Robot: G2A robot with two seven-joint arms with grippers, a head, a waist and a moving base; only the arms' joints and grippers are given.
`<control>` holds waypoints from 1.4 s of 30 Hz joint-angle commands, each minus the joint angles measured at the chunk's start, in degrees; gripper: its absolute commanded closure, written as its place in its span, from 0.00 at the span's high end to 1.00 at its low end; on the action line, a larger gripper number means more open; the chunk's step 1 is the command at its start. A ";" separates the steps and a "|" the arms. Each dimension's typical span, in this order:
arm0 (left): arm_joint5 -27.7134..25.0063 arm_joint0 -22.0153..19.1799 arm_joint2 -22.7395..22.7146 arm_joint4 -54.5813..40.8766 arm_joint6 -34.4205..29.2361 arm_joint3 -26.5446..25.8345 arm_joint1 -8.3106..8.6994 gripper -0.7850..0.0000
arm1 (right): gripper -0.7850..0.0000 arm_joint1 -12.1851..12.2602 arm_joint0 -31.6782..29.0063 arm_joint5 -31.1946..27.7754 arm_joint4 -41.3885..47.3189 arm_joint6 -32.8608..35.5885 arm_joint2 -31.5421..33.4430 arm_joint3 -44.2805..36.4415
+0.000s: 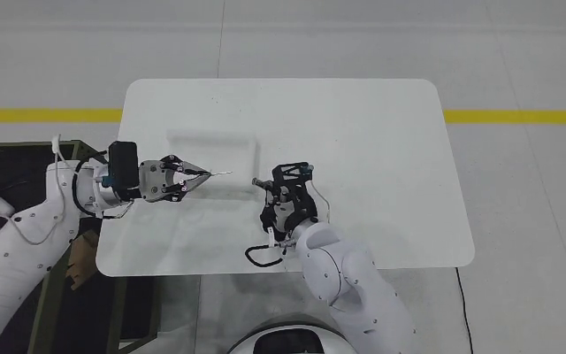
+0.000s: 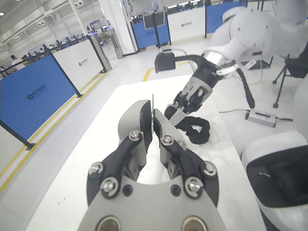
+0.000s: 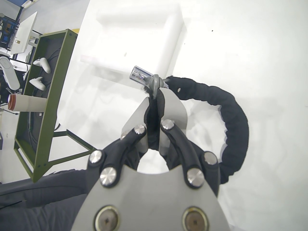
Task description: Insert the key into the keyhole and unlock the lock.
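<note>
Above the left middle of the white table (image 1: 371, 115), the key (image 1: 217, 173) is clamped by its head between the left gripper (image 1: 200, 175) fingers, which are pressed together on it. The blade juts free past the fingertips. Its long axis lies roughly level, with the tip pointing across at the right arm. In the left wrist view the key (image 2: 152, 102) shows edge-on, so its flat sides sit against the pads. Near the tip but apart from it is the lock (image 1: 258, 183), a short metal cylinder whose end faces back toward the key. The right gripper (image 3: 156, 97) is closed on the lock's neck just behind the cylinder (image 3: 140, 74), and the black cable (image 3: 237, 121) loops away to the table. The keyhole is too small to make out. The step in hand looks like alignment. The blade seems to sit well above the cylinder, so the two axes should be brought together and the blade's flat turned to the slot. Only then should the key go straight in, with the right arm holding still.
</note>
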 commanded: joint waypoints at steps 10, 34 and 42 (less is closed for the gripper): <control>-3.72 -0.04 7.67 -54.22 -40.98 4.38 2.43 0.00 | 0.00 -0.16 1.36 -0.38 -10.60 10.32 -0.68 0.88; -3.72 -1.88 7.42 -84.10 -66.79 0.17 5.17 0.00 | 1.00 -2.96 9.87 -17.11 -21.76 22.79 -4.13 8.31; -3.72 -1.88 7.42 -84.10 -66.79 0.17 5.17 0.00 | 0.91 -4.06 14.81 -28.76 -21.54 28.99 -2.67 13.67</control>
